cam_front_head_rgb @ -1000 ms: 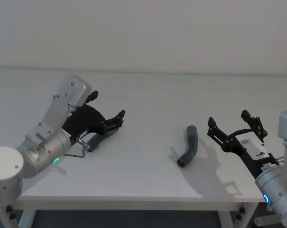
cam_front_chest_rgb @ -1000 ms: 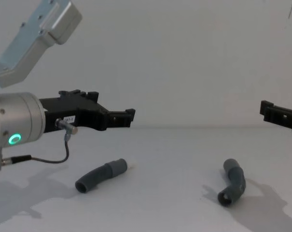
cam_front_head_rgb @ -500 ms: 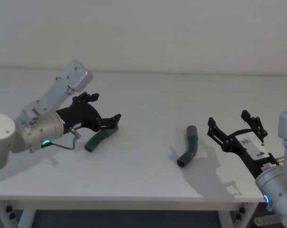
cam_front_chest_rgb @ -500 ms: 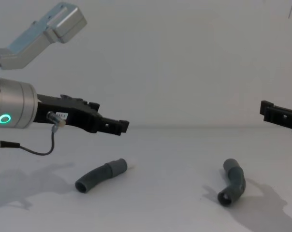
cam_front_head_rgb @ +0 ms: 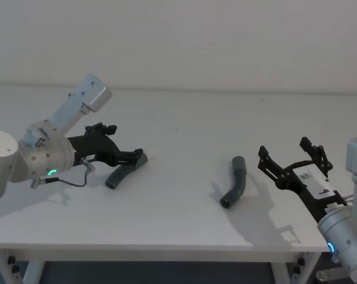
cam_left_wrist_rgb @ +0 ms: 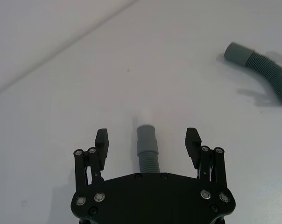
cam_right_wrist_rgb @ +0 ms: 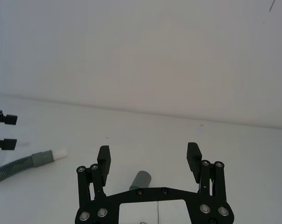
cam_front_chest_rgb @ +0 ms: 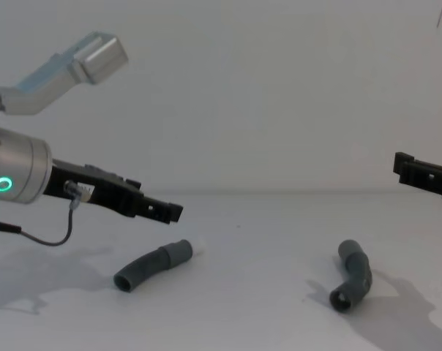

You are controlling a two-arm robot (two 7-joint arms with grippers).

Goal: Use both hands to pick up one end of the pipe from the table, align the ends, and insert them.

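A slightly curved, ribbed grey hose piece (cam_front_head_rgb: 124,173) with a white plug tip (cam_front_chest_rgb: 200,248) lies on the left of the white counter (cam_front_head_rgb: 178,130). The left pincer (cam_left_wrist_rgb: 147,137) hangs just above it without touching it, fingers spread wide to either side of its tip end. Well apart to the right lies a bent hose piece (cam_front_head_rgb: 236,182). The right pincer (cam_front_head_rgb: 285,148), also spread open and holding nothing, hovers near it.

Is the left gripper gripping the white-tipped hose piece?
No, the left gripper is open, its fingers apart on either side of the white-tipped hose piece.
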